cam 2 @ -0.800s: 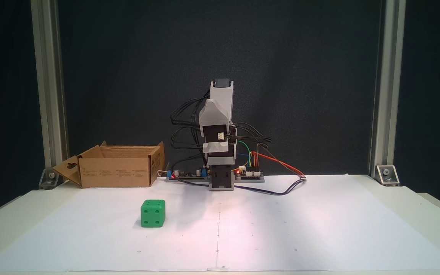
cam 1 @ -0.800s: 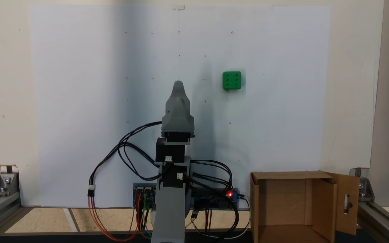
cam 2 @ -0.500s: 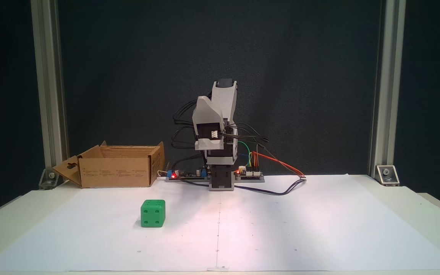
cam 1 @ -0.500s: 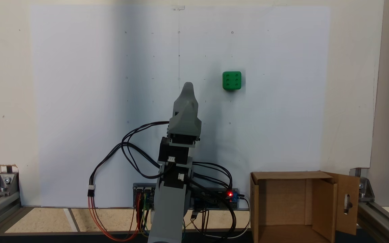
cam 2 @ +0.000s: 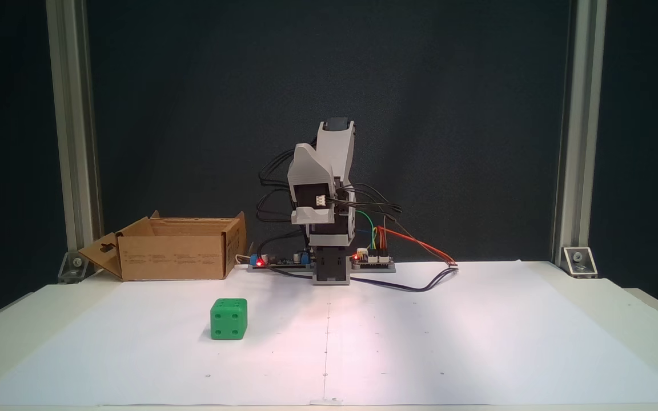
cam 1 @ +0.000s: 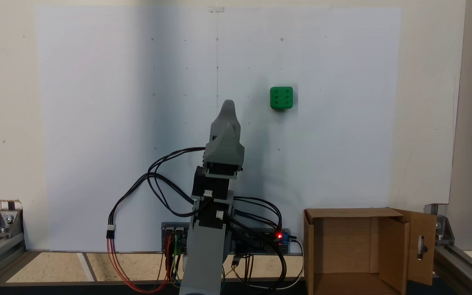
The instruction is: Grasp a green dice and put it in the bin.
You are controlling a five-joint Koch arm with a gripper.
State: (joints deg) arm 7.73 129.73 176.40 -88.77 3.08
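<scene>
Dice sat alone on the white sheet, upper right of centre in a fixed view, six pips up. In a fixed view from the front it was lower left of centre, four-pip face toward the camera, flat on the paper, nothing touching it.

Gripper was just left of and below the dice in a fixed view looking down, tip angled slightly toward it, clearly apart from it. Jaws stacked one behind the other there, only one grey tip visible. From the front the gripper was folded up high on the arm, well above the table, centre frame. Can't tell whether it was spread or closed; it held nothing.

Bin was at lower right in a fixed view, open, flaps out, slotted flap on its right side. From the front it sat left of the arm base, behind the dice and well apart from it. Inside looked bare cardboard.

Controller boards with red LEDs flanked the base, wires trailing right across the sheet.
</scene>
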